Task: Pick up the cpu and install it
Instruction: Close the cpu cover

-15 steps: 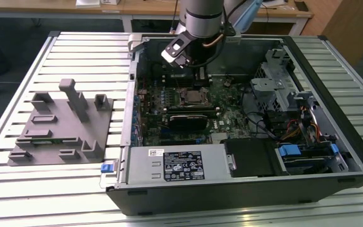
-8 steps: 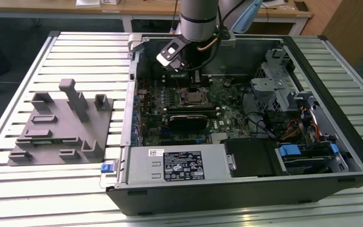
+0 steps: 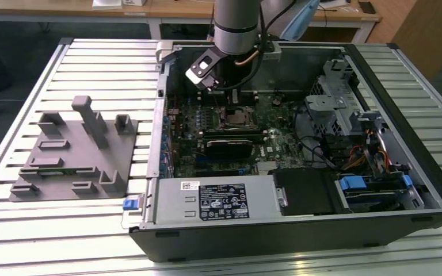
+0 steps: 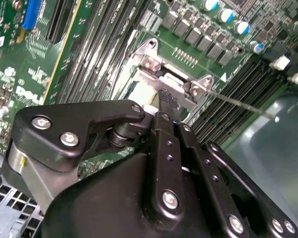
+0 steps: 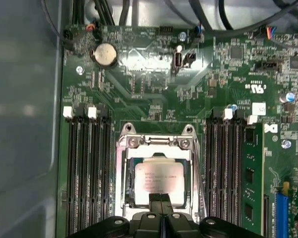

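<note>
The cpu (image 5: 159, 179), a small square chip with a pale silver top, lies flat inside the metal socket frame (image 5: 125, 144) on the green motherboard. My gripper (image 5: 159, 200) hangs straight over it with its two black fingers pressed together. The tips sit at the chip's edge, and nothing is held between them. In the second wrist view the fingertips (image 4: 165, 96) reach down to the pale cpu (image 4: 141, 93) in the socket. The exterior view has the gripper (image 3: 232, 99) lowered into the open computer case, just above the socket (image 3: 236, 119).
Black memory slots (image 5: 87, 163) flank the socket on both sides. A grey fixture (image 3: 71, 152) stands on the slatted table at the exterior view's left. The white-labelled metal box (image 3: 213, 198) and the drive cage (image 3: 344, 106) crowd the case.
</note>
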